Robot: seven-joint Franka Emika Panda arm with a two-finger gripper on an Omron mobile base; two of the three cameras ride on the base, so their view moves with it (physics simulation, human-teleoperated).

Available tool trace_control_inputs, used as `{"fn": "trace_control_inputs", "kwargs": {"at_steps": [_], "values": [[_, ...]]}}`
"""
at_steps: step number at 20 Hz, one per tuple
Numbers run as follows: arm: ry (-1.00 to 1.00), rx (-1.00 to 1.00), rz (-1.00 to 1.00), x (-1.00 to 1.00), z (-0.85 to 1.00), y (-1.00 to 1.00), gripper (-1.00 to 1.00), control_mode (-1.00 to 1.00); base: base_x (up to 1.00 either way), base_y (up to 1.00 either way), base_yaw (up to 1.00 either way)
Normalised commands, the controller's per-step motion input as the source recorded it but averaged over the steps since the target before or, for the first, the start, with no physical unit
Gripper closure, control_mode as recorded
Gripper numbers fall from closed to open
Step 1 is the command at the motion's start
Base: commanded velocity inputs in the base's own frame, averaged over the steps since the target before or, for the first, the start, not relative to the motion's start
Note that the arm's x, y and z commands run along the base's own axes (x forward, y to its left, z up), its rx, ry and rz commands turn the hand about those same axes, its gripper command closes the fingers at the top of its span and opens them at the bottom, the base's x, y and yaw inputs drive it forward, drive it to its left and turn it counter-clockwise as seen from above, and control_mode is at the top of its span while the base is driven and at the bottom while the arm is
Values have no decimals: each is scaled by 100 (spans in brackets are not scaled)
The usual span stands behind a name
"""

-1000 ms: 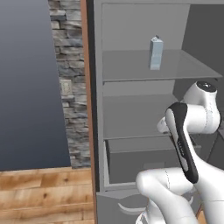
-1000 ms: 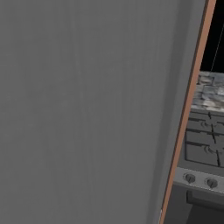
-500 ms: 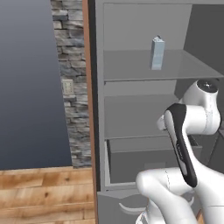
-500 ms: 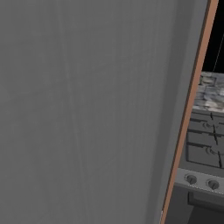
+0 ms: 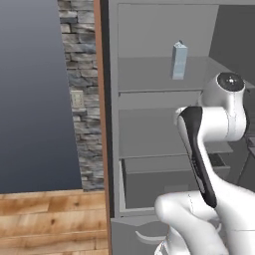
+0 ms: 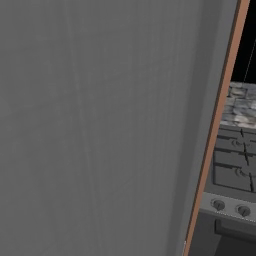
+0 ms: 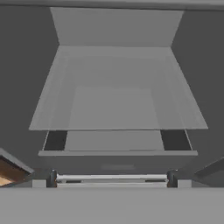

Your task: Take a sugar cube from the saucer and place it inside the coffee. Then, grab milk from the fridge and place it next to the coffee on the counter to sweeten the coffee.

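Where glass shelves gleam, gabled milk (image 5: 180,60), grey fridge (image 5: 149,124)

Kitchen: open fridge (image 5: 164,124), stove (image 6: 235,170) with knobs.

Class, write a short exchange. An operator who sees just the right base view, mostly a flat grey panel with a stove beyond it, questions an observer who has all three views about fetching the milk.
Operator: I see a grey panel. Where is the milk?
Observer: In the left base view, the milk stands upright on the upper glass shelf of the open fridge.
Operator: Is the gripper ready?
Observer: In the hand view, the gripper is open and holds nothing, facing a fridge shelf.
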Motion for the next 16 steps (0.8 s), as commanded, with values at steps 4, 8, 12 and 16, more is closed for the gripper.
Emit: {"fn": "trace_control_inputs", "kwargs": {"at_steps": [4,8,12,16], "values": [[-1,1,-23,33,100,0,-100,-100,0,0,0],[-8,0,-11,38,96,-17,-100,-100,0,0,0],[-13,1,-5,79,30,-21,-100,-100,0,0,0],[-17,0,-4,73,-2,-7,-100,-100,0,0,0]]}}
